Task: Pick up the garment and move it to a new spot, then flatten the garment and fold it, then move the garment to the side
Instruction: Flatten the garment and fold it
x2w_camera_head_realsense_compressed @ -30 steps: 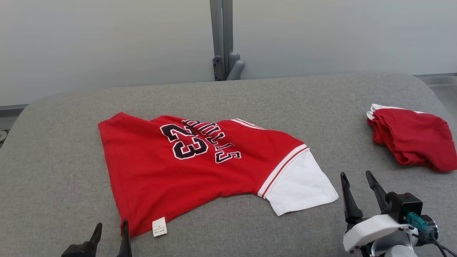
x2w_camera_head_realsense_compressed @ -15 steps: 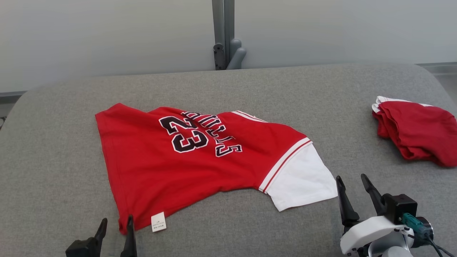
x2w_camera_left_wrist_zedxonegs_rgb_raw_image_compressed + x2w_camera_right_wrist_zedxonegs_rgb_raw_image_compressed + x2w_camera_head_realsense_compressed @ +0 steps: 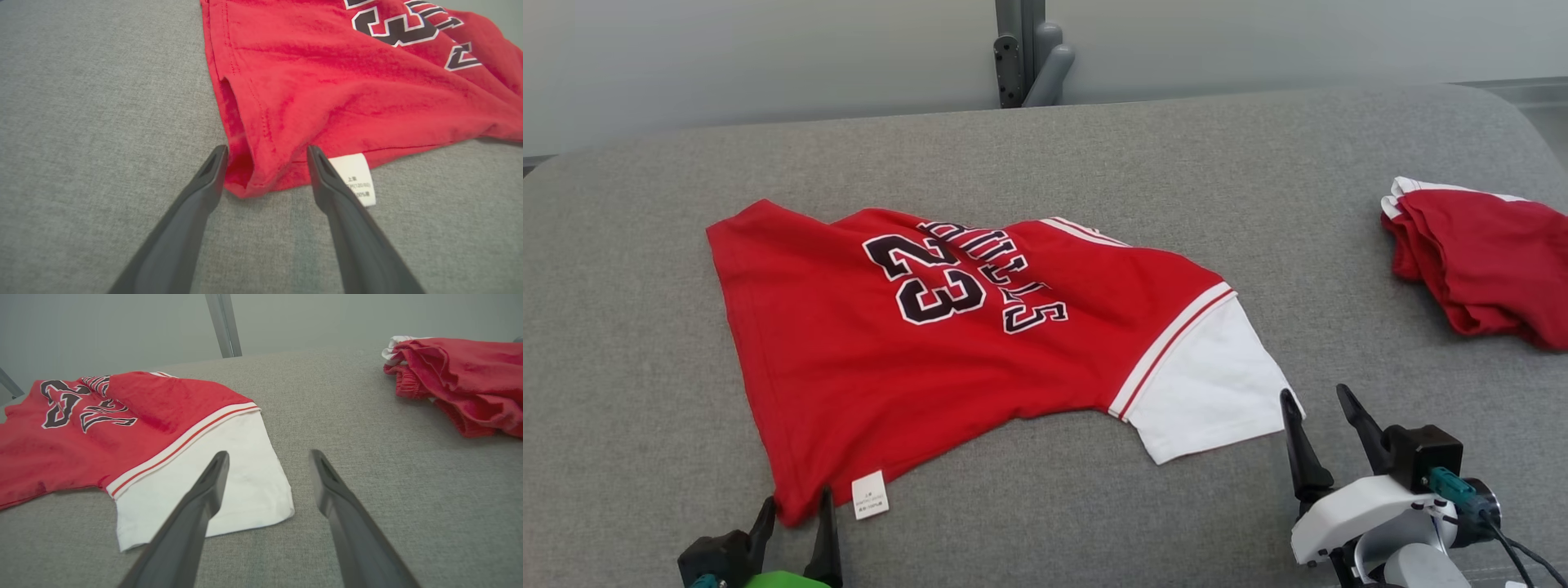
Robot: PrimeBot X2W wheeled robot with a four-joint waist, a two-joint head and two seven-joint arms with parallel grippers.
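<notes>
Likely light, limp knit, this jersey (image 3: 890,367). Pinch both layers at the hem corner (image 3: 245,179) beside the care label (image 3: 359,175). Your left gripper (image 3: 266,149) brackets it, jaws apart; right gripper (image 3: 1314,394), also open, is at the white sleeve's edge.

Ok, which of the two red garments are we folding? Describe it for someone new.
On the grey padded surface, look left of centre: the jersey lies spread out there. Unlike the bunched red garment at the right edge, it shows a black 23 and one white sleeve.
</notes>
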